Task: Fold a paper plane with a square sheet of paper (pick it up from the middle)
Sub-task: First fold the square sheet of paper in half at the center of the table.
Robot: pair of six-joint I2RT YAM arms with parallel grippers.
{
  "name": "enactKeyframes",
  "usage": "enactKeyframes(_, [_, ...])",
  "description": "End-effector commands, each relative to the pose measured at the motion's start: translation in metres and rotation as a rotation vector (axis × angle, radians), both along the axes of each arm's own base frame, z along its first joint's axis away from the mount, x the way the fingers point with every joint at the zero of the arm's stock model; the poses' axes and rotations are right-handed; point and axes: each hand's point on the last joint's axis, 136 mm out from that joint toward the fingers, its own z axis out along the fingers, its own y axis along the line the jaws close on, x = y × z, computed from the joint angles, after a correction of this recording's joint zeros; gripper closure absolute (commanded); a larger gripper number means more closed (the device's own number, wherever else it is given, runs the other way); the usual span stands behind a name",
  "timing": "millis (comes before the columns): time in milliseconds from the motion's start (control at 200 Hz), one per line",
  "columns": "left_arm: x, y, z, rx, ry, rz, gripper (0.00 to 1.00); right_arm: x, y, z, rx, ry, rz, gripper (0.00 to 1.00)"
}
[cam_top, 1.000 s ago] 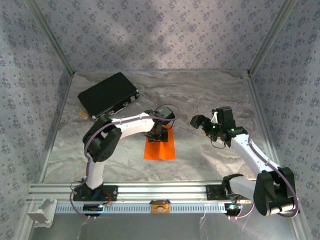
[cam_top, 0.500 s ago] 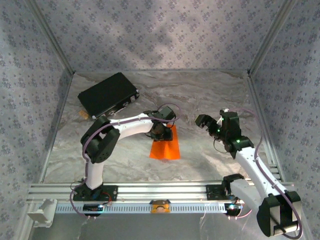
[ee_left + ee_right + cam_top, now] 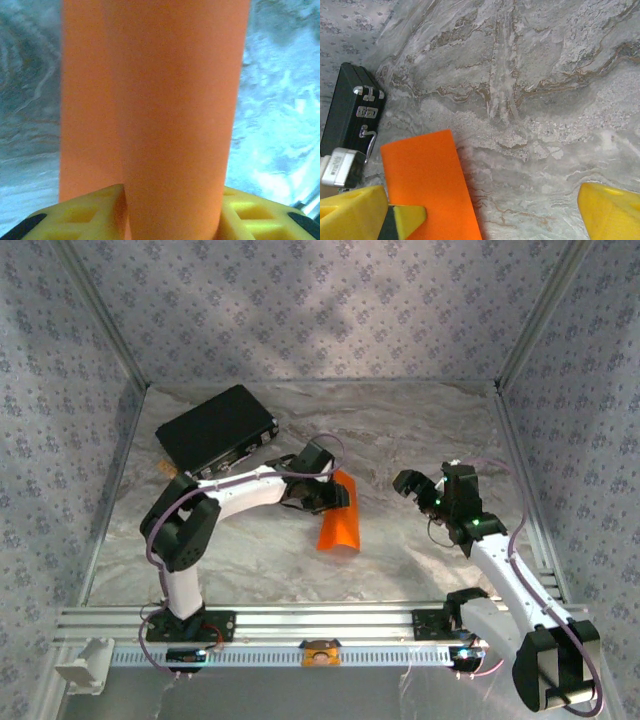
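Observation:
The square sheet of paper (image 3: 338, 525), bright orange, hangs bent into a curl and tilted just above the table's middle. My left gripper (image 3: 328, 496) is shut on its upper end. In the left wrist view the sheet (image 3: 160, 110) rises as a wide orange band between my yellow fingers (image 3: 85, 212), pinched at the left gripper (image 3: 172, 205). My right gripper (image 3: 417, 486) stands open to the right of the sheet, apart from it. From the right wrist the sheet (image 3: 427, 180) lies beside the left finger of the right gripper (image 3: 490, 215). The paper plane is out of view.
A black case (image 3: 215, 427) lies at the back left, and its latches show in the right wrist view (image 3: 347, 112). Patterned walls close in three sides. An aluminium rail (image 3: 320, 622) runs along the near edge, with a small orange block (image 3: 320, 652) on it.
My left gripper has raised the orange sheet off the table and swung it right, so it now hangs tilted and curled. The right arm has moved only slightly to the right.

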Motion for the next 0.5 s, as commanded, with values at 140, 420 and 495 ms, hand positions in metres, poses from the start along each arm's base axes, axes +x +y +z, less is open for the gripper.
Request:
enactKeyframes(140, [-0.001,-0.032,0.059,-0.267,-0.065,-0.072,0.57,-0.001,-0.003,-0.002,0.006,0.023,-0.012,0.01])
enactKeyframes(420, [0.0,-0.036,0.069,-0.391,-0.085,-0.069,0.57,0.002,0.001,0.003,0.018,0.005,0.014,0.01])
enactKeyframes(495, [-0.001,-0.036,0.066,-0.413,-0.087,-0.076,0.56,0.002,0.005,0.005,0.029,0.005,0.038,0.01])
